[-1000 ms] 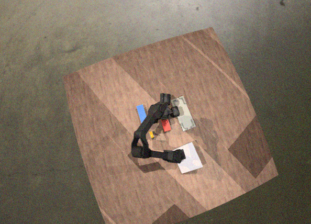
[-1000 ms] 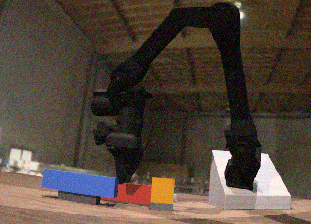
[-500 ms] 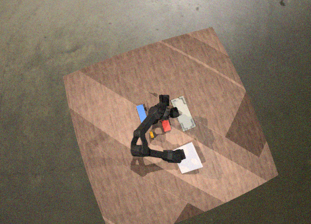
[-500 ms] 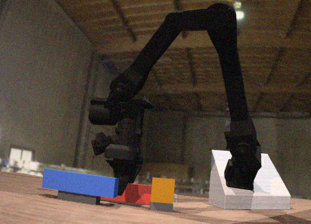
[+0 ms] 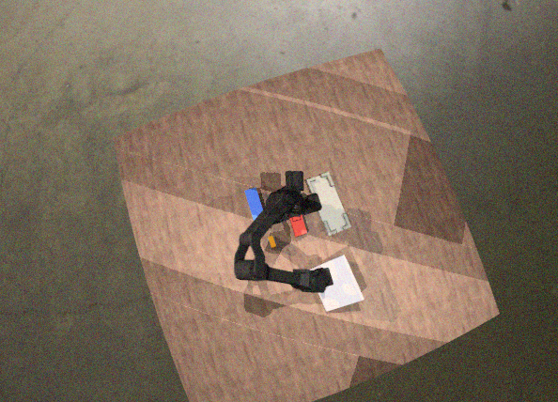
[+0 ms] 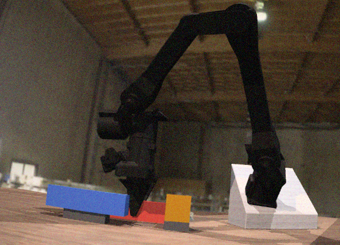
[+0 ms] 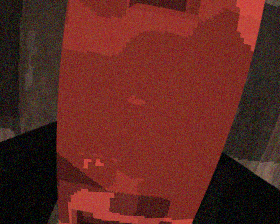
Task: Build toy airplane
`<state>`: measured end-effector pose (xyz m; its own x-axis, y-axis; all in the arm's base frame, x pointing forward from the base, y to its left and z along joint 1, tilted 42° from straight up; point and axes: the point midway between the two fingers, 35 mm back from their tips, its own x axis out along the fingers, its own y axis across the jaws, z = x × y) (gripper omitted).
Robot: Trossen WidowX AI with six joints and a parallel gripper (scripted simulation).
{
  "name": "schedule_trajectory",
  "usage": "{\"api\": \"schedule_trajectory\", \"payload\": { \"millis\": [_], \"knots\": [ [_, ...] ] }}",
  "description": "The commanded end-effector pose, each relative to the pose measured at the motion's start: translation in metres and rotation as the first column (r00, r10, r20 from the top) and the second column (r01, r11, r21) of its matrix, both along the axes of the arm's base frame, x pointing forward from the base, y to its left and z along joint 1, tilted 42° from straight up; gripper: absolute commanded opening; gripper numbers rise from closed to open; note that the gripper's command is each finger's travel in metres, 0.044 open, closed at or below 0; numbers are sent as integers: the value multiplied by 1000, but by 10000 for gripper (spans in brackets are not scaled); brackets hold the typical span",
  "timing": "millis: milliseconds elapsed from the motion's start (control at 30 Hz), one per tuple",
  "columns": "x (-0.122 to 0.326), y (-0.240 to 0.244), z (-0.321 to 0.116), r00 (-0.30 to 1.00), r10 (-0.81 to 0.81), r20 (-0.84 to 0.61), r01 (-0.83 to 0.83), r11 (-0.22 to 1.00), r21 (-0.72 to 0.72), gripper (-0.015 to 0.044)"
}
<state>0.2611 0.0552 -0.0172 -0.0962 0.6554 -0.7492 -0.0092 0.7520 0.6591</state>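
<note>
The red fuselage [image 5: 299, 226] [image 6: 151, 211] [image 7: 151, 110] lies flat on the table, to the left of the pale grey jig cradle [image 5: 324, 190]. It fills the wrist view, with a dark socket at the top and another socket at the bottom. My gripper [image 5: 294, 214] [image 6: 135, 210] [image 7: 133, 137] points straight down and is shut on the fuselage, one black finger against each long side. The blue wing [image 5: 254, 203] [image 6: 86, 200] lies to the left on its grey tab. The orange tail fin [image 5: 271, 241] [image 6: 177, 208] stands upright on its grey tab nearby.
The arm's white wedge-shaped base block [image 5: 345, 284] [image 6: 295, 201] stands toward the table's near side. The jig cradle is empty, with corner brackets at both ends. The wooden table [image 5: 211, 138] ends at a dark floor on all sides.
</note>
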Motion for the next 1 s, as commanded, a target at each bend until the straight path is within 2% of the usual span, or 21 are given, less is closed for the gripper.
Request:
{"api": "schedule_trajectory", "payload": {
  "millis": [0,67,267,967],
  "knots": [
    [0,1,0,1000,-2,-1,2,1000,4,164],
    [0,1,0,1000,-2,-1,2,1000,4,150],
    [4,-8,4,998,-58,4,58,998,-5,0],
    [15,-48,45,999,-41,3,41,999,-14,0]
  ]
}}
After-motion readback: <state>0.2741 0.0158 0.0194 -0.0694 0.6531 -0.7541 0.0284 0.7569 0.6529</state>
